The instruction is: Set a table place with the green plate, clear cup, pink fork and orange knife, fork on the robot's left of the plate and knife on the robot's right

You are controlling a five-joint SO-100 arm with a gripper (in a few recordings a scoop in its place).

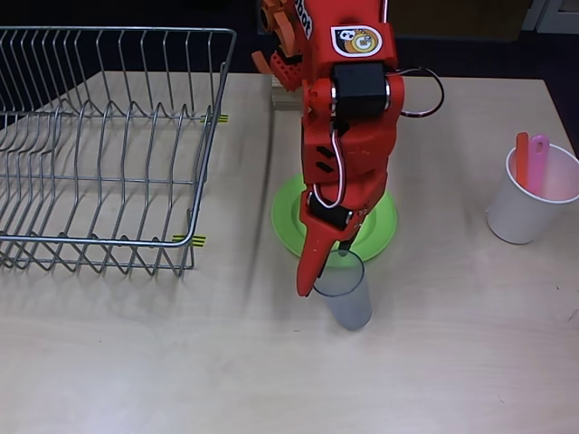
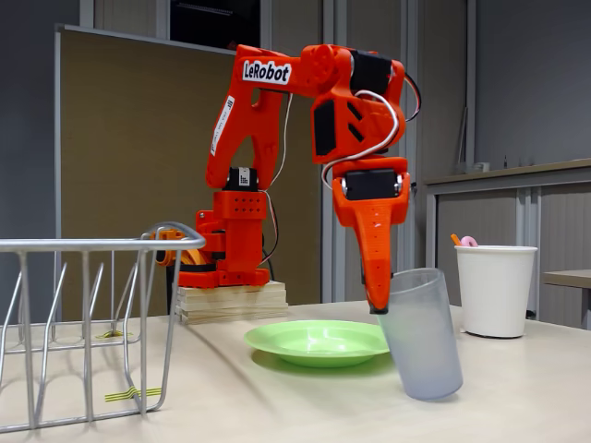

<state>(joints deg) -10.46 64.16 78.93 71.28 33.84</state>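
gripping the rim of the clear cup [image 2: 422, 334], the orange gripper [image 2: 377, 303] has it tilted on the counter [image 2: 517, 397], just in front of the green plate [image 2: 319, 341]. pink fork [image 1: 538, 163] and orange knife [image 1: 522, 160] stand in the white cup [image 1: 526, 208] off to the right; wire dish rack [image 1: 104, 145] sits left.

The green plate [image 2: 319, 340] lies flat on the desk [image 2: 517, 406]. The clear cup [image 2: 422, 334] stands just beside the plate, tilted, its base on the desk. The pink fork [image 1: 538, 163] and orange knife [image 1: 522, 158] stand upright together in a white cup [image 1: 520, 212], well apart from the plate.
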